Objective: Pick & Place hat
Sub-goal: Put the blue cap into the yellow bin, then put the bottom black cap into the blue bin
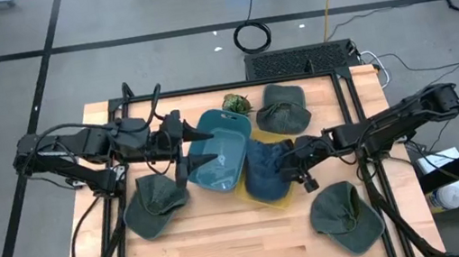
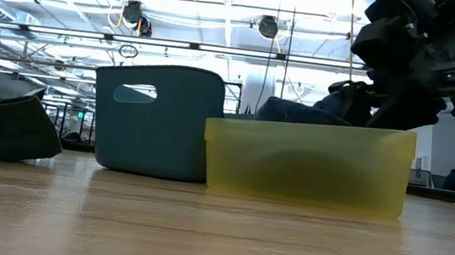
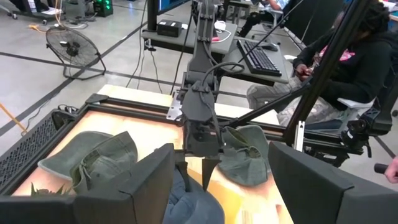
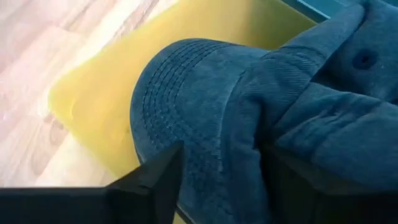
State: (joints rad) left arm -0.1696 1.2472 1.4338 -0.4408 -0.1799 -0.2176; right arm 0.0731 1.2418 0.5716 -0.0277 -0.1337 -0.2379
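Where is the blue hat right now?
In the high view the blue hat lies in the yellow bin at table centre, right of the teal bin, with the right gripper at its right edge.

Right arm reaches in from right side of table, stretched low toward yellow bin (image 1: 283, 199). Right gripper (image 1: 288, 164) sits at bin's right edge, over blue hat (image 1: 263, 167) lying in bin; fingers (image 4: 163, 177) parted, straddling hat's brim, not clamped. Left arm comes from left side, elbow folded, wrist level. Left gripper (image 1: 197, 136) hangs above teal bin (image 1: 216, 162) beside yellow bin, fingers (image 3: 152, 180) spread apart, holding nothing.
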